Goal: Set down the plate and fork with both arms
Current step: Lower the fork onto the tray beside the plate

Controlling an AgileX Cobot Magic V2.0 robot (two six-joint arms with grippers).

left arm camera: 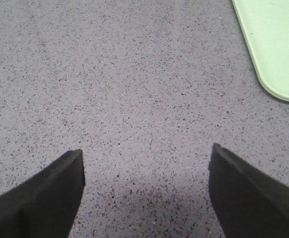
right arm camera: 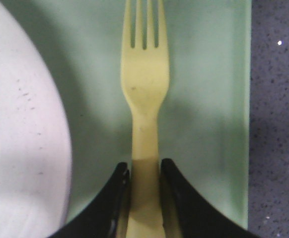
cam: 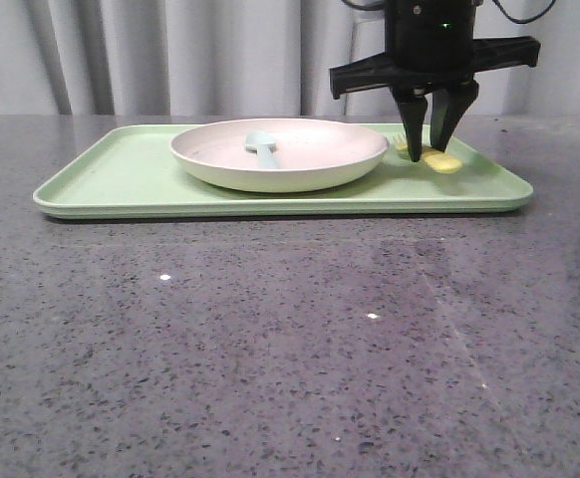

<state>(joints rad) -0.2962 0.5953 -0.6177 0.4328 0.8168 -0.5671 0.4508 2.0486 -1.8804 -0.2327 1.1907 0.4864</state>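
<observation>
Left gripper (left arm camera: 147, 163) hangs over bare table (left arm camera: 134, 89), fingers spread wide, nothing between them; only a tray corner shows in its view, off to one side. Tray (cam: 121, 174) lies flat on the table, light green. Plate (cam: 280, 154) sits on the tray near its middle, a pale blue spoon (cam: 262, 145) lying inside it. Right gripper (cam: 435, 134) is down over the tray's right end, just right of the plate. Its fingers (right arm camera: 184, 198) straddle the fork (right arm camera: 144, 79) handle, one each side, close against it; firm grip cannot be told. Fork is beside the plate, on the tray or just above it, handle under the gripper.
</observation>
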